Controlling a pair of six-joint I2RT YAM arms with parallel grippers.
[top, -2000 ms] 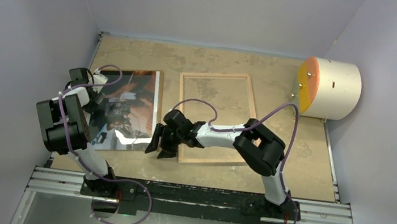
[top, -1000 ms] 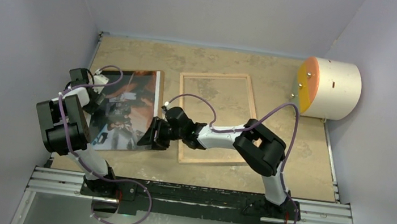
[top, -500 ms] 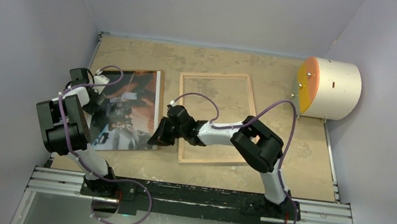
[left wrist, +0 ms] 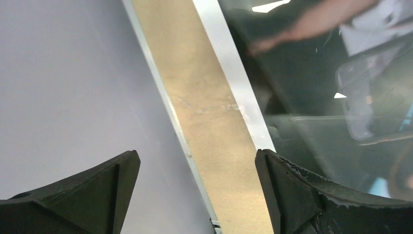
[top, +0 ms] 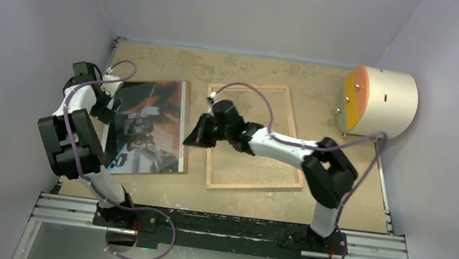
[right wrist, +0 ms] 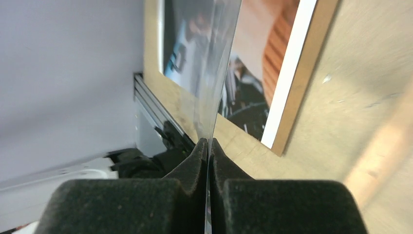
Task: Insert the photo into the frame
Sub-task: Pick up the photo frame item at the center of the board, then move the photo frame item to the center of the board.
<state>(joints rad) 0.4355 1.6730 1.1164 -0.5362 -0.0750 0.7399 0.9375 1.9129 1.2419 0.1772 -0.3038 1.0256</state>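
The photo point(top: 148, 126) lies picture side up on a brown backing board point(right wrist: 303, 73) at the left of the table point(top: 341, 169). It sits just beside the frame point(top: 253, 185), which rests wood side up to its right with the table showing through its opening. The right gripper point(right wrist: 209, 144), hanging between the two, is clamped tight on a thin sheet point(right wrist: 219, 58). The left gripper point(left wrist: 196, 161) stands wide apart and empty over the board's left margin, close to the wall point(left wrist: 73, 73). Only the right wrist view shows that pinch: the thin sheet, pale and glossy, is seen edge-on rising from the closed jaws, with the picture flat on the board behind it. It is not the photo's own lifted edge but a clear leaf over it, and the overhead view does not show it at all. The overhead view alone gives the layout; the left wrist view shows the photo's mirror-like sheen and white border up close. Judged from these, the photo is light, limp and slick, hard to get under while flat, and quick to crease or smudge. The white margin facing the frame looks the best place to take it, with a shallow pinch and the opposite edge supported.
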